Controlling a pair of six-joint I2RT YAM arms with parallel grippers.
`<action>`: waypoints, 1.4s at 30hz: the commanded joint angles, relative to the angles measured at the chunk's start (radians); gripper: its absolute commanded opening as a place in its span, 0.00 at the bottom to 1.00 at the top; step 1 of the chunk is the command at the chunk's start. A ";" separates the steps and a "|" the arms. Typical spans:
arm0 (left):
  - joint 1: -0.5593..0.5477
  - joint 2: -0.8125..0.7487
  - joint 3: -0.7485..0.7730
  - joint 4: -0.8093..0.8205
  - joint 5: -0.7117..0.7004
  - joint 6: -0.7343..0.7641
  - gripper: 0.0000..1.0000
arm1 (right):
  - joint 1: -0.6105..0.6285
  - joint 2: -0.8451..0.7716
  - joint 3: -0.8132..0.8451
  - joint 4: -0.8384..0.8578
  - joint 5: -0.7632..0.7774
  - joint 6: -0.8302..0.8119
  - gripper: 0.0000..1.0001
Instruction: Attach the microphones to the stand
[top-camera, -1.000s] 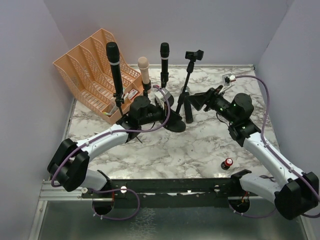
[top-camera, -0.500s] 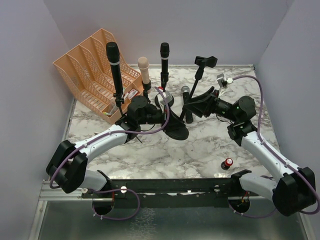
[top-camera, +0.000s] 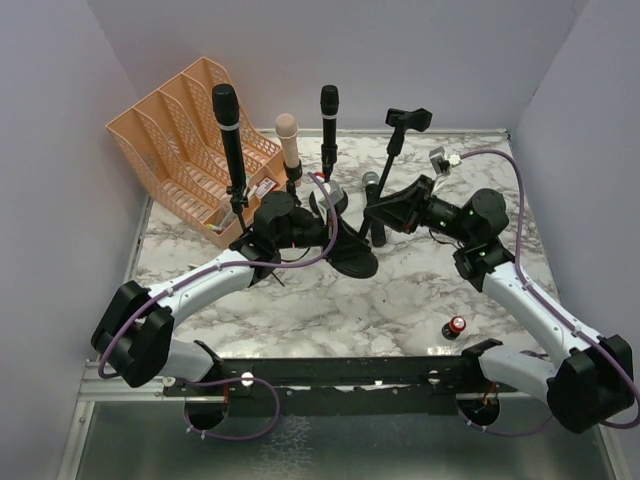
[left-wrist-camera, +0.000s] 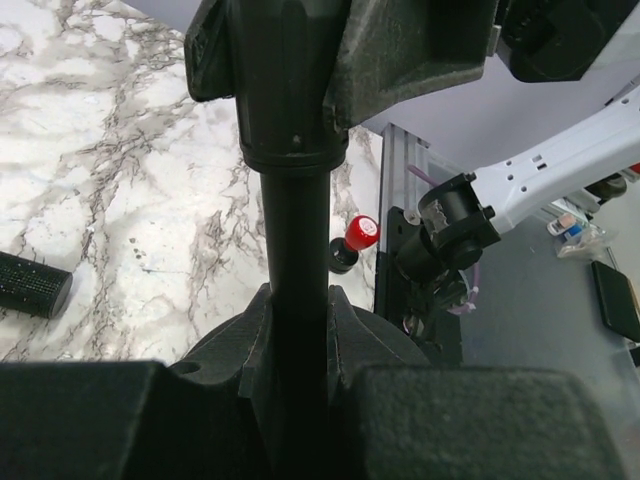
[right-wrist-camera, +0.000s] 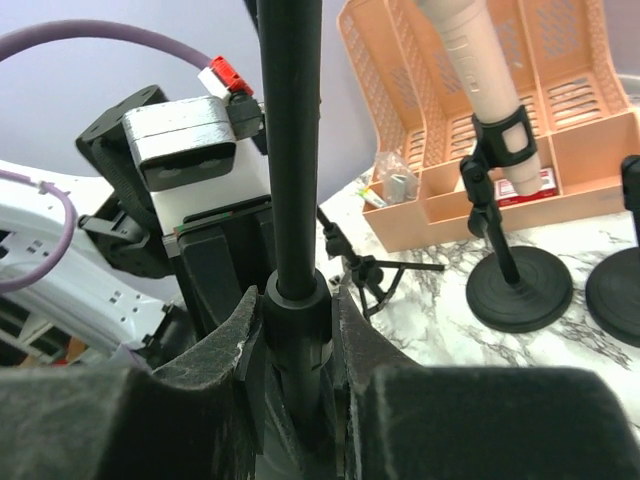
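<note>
— Top external view: what just changed?

— A second ago my right gripper (top-camera: 385, 212) stood wide beside the empty stand (top-camera: 393, 160). Now it has clamped on the pole, and the stand has tipped, its clip (top-camera: 410, 120) leaning toward the right wall.

— And your other arm?

— My left gripper (left-wrist-camera: 297, 330) is as it was, closed on the same pole low down, just above the round base (top-camera: 355, 262).

— What does that mean for the job?

— Both arms are on the stand and neither has a microphone, so I judge this a steadying step. The last mount is not yet done.

— Where are the microphones?

— Three sit in clips at the back: the tall black microphone (top-camera: 228, 120), the peach-pink microphone (top-camera: 288, 135) and the slim black microphone (top-camera: 329, 115). The silver-headed microphone (top-camera: 371, 181) lies on the marble table (top-camera: 300, 300), just behind my right fingers and beside the tilted pole.

— Anything in the way?

— The orange file tray (top-camera: 170, 140) crowds the left side. The red-topped battery (top-camera: 456, 326) is well apart. One arm must let go before that microphone can be lifted.
</note>
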 joint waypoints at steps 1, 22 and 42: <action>0.000 -0.031 0.070 0.052 -0.102 0.043 0.00 | 0.044 -0.053 0.032 -0.170 0.234 -0.031 0.01; -0.062 0.036 0.199 -0.219 -0.426 0.285 0.00 | 0.187 0.005 0.155 -0.540 0.744 0.196 0.01; -0.061 -0.040 0.027 -0.104 -0.284 0.235 0.00 | 0.187 -0.039 0.173 -0.406 0.892 -0.008 0.53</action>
